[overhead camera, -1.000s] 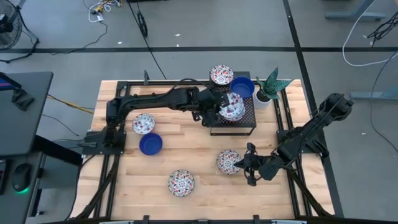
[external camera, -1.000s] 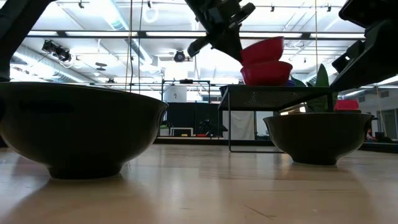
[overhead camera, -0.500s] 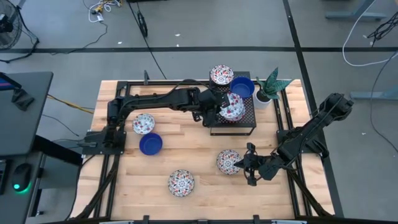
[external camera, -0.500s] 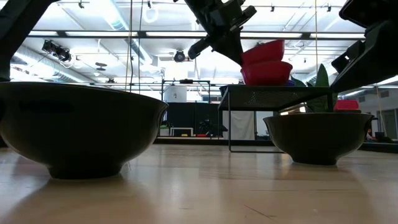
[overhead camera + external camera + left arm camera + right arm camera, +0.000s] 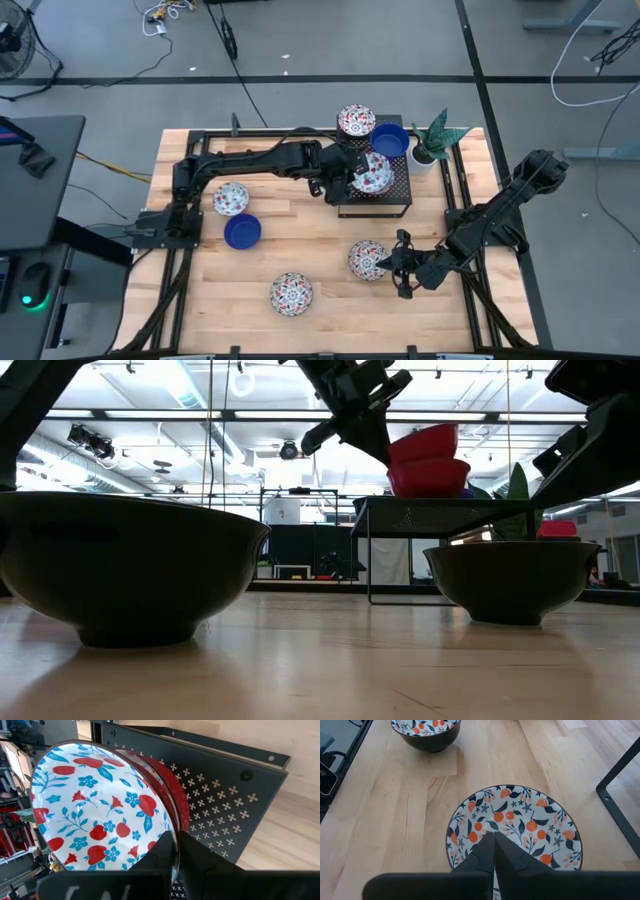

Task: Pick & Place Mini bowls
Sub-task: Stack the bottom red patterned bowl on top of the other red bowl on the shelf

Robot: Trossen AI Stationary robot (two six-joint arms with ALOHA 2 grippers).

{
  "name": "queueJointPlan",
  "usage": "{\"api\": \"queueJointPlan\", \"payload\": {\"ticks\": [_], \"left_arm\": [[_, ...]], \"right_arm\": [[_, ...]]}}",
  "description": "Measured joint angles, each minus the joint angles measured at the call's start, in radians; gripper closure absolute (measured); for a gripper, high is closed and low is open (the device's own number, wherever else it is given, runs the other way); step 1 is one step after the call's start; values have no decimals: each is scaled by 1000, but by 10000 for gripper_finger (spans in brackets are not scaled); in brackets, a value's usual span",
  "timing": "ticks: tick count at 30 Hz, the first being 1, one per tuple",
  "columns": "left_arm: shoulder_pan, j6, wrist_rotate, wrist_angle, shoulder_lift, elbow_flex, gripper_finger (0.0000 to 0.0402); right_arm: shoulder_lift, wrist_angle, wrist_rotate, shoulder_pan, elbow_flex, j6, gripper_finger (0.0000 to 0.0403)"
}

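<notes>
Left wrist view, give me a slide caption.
Left gripper pinching the floral bowl's rim over the black perforated stand.

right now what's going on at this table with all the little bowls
Two robot arms are sorting small bowls on a wooden table. The left gripper pinches the rim of a patterned bowl on the black rack, nested on another bowl there. A second patterned bowl and a blue bowl also sit on the rack. The right gripper is shut above another patterned bowl down on the table. Three more bowls wait on the wood.
</notes>
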Motion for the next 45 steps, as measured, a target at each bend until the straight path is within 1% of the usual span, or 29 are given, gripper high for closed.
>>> {"api": "queueJointPlan", "payload": {"ticks": [6, 11, 17, 21, 28, 30, 33, 39, 45], "left_arm": [[1, -9, 0, 15, 0, 0, 348], [1, -27, 24, 22, 0, 0, 324], [1, -34, 30, 25, 0, 1, 317], [3, -99, 59, 27, 0, 1, 312], [-4, -268, 58, 26, -5, 1, 292], [-6, -296, 81, 20, -5, 1, 295], [-7, -319, 112, 15, -5, 1, 310], [5, -350, 114, 15, -5, 1, 350], [18, -367, 130, 17, -5, 1, 365]], "right_arm": [[0, 0, 0, 0, 0, -1, 392], [0, 0, 0, 0, 0, -2, 392], [0, 0, 0, 0, 0, -1, 392], [0, 0, 0, 0, 0, -1, 392], [0, -5, 0, 0, 0, -5, 392], [0, -10, 0, 0, 0, -6, 392], [0, -11, 0, 0, 0, -6, 392], [0, -11, 0, 0, 0, -6, 392], [0, -12, 0, 0, 0, -16, 392]]}}
